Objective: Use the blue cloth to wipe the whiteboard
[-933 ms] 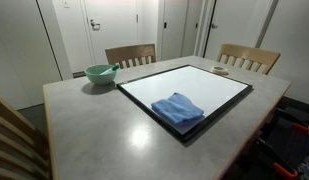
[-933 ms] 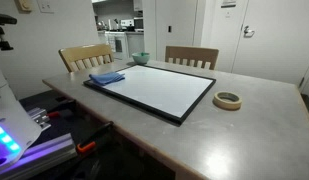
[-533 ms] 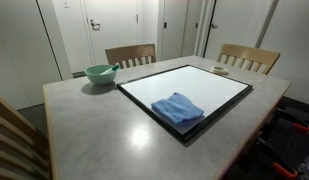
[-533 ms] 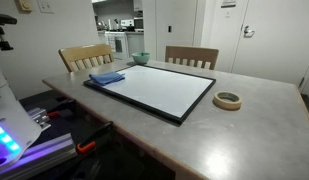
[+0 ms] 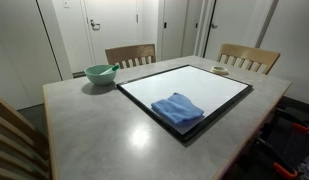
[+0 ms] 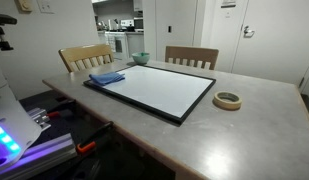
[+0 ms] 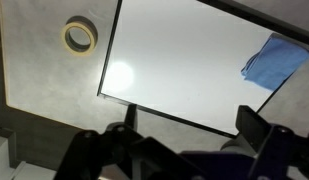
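The whiteboard (image 5: 187, 93) lies flat on the grey table (image 5: 94, 120), glossy white inside a thin black frame; it also shows in the other exterior view (image 6: 154, 88) and from above in the wrist view (image 7: 184, 65). The blue cloth (image 5: 178, 109) rests crumpled on one corner of the board (image 6: 107, 77), at the right edge of the wrist view (image 7: 277, 62). My gripper (image 7: 191, 125) hangs high above the board's edge, open, with nothing between its fingers. Part of the arm shows at the left edge of the second exterior view.
A pale green bowl (image 5: 100, 73) stands on the table beside the board (image 6: 140, 58). A roll of tape (image 6: 227, 100) lies on the table past the board's other end (image 7: 80, 36). Wooden chairs (image 5: 130, 55) stand around the table.
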Robot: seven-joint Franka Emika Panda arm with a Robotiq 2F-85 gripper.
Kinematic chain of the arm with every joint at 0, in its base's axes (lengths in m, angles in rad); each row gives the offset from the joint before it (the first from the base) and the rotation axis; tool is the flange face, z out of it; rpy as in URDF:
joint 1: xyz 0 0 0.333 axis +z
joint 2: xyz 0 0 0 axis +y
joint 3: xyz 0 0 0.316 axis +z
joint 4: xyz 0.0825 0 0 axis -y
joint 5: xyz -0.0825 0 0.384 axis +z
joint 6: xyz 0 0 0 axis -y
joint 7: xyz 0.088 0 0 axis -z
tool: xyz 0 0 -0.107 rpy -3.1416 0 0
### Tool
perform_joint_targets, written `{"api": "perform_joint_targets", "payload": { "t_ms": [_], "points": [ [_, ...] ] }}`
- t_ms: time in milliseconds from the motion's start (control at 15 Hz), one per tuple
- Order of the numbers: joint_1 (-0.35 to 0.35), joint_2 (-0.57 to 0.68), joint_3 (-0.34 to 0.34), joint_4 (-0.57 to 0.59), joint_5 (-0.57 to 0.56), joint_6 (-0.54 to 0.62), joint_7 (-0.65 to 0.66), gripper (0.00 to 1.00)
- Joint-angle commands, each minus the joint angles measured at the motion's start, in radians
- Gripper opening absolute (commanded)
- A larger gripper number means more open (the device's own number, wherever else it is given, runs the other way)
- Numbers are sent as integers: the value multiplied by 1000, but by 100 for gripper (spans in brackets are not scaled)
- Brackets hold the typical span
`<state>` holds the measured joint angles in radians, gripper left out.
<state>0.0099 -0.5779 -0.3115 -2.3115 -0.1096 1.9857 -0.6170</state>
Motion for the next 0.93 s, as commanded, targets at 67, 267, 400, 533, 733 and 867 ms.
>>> {"api": "perform_joint_targets", "payload": {
  "t_ms": [67,267,400,533,733,867],
  "points": [
    [43,186,-18,57,76,86,-138,100],
    [59,284,22,75,124,108,-171,100],
    [66,328,67,84,154,99,-155,100],
    [67,357,123,91,172,78,-105,100],
    [47,340,156,63,162,96,-95,100],
    [45,339,160,63,162,96,-93,100]
  ]
}}
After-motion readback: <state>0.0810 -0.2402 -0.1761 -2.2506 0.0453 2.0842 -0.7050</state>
